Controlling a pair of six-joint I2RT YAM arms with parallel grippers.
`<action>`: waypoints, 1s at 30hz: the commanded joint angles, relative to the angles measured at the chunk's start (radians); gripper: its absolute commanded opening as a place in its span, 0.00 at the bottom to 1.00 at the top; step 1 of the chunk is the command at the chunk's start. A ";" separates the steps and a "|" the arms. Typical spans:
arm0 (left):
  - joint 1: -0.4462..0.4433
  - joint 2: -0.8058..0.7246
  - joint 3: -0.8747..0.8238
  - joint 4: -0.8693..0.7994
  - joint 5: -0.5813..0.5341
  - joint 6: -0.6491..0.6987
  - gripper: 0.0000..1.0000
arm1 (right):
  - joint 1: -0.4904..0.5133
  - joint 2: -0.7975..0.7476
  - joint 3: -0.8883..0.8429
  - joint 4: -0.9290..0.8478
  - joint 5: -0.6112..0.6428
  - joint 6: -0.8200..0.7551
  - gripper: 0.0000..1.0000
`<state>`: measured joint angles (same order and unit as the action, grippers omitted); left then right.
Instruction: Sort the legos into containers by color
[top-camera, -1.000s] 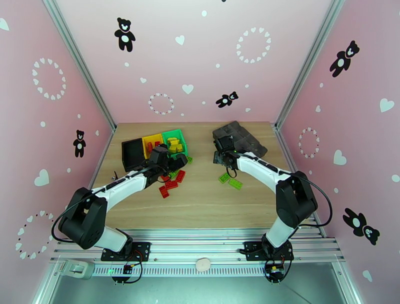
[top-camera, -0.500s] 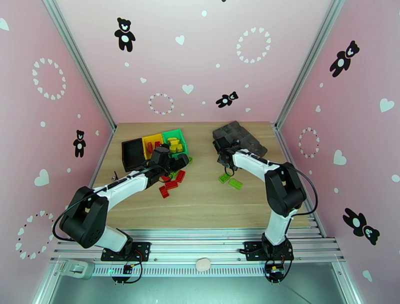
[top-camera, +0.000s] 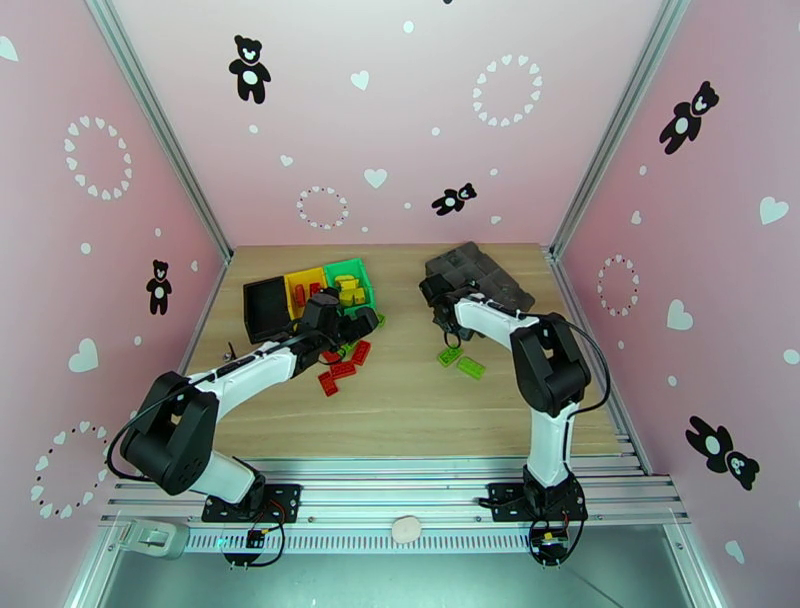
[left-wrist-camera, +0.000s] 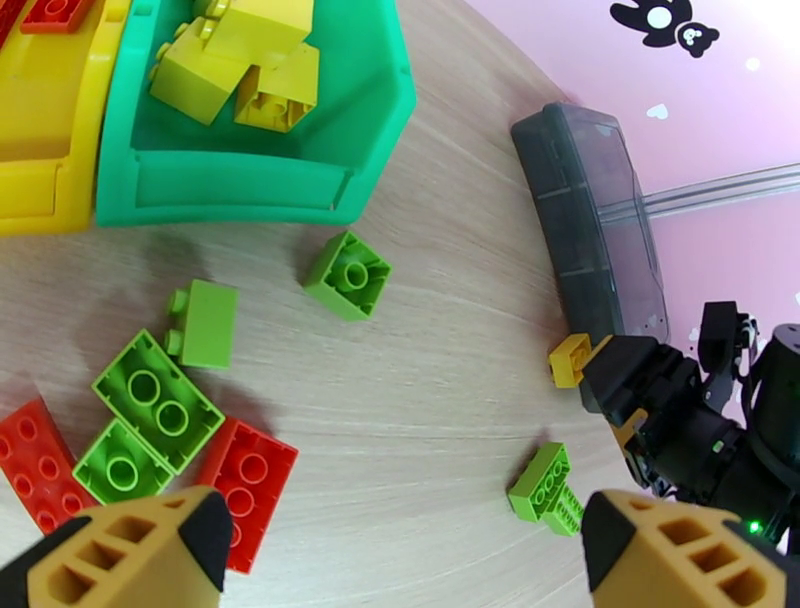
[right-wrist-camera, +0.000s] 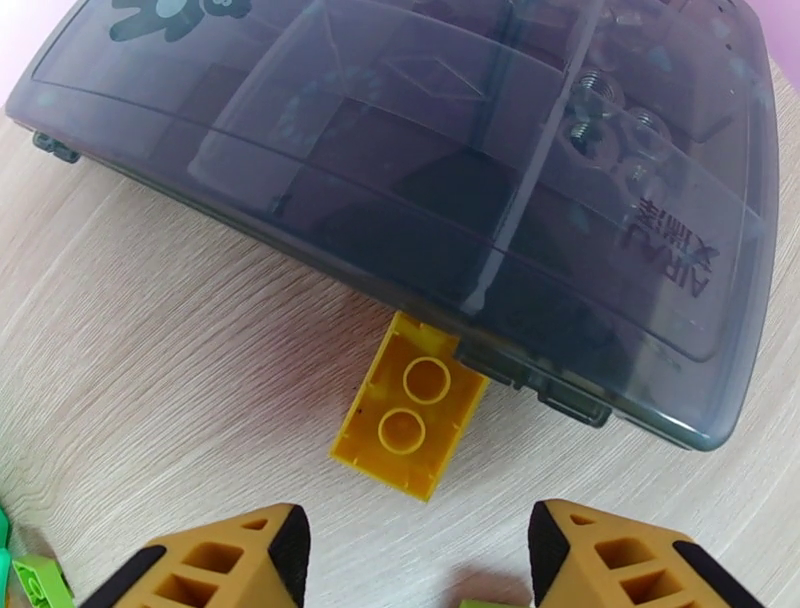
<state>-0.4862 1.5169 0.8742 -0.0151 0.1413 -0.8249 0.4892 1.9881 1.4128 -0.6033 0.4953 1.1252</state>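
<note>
We see the left gripper (left-wrist-camera: 400, 545), jaws spread wide and empty, above loose green legos (left-wrist-camera: 158, 398) and red legos (left-wrist-camera: 245, 482) on the worktop (left-wrist-camera: 440, 330), near the green container (left-wrist-camera: 250, 185), which holds yellow legos (left-wrist-camera: 235, 60). The right gripper (right-wrist-camera: 415, 560), jaws parted and holding nothing, faces a yellow lego (right-wrist-camera: 410, 420) lying against the dark grey tray (right-wrist-camera: 400, 150). The yellow container (left-wrist-camera: 40, 170) and black container (top-camera: 266, 305) stand in a row with the green one.

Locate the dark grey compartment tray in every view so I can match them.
Top external: dark grey tray near the table's far edge, right of centre.
Left wrist: tray at upper right.
Right wrist: tray across the top.
Shared landmark: the right pincer beside the tray's near edge.
</note>
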 joint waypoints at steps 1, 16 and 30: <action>-0.004 0.006 -0.013 0.002 0.004 0.016 0.98 | -0.003 0.042 0.053 -0.042 0.054 0.038 0.64; -0.005 0.000 -0.018 -0.014 0.001 0.031 0.98 | -0.018 0.118 0.113 -0.068 0.070 0.078 0.67; -0.004 -0.013 -0.029 -0.021 0.000 0.035 0.98 | -0.038 0.179 0.150 -0.085 0.077 0.095 0.68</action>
<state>-0.4862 1.5169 0.8635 -0.0174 0.1413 -0.8116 0.4595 2.1319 1.5249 -0.6529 0.5282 1.1770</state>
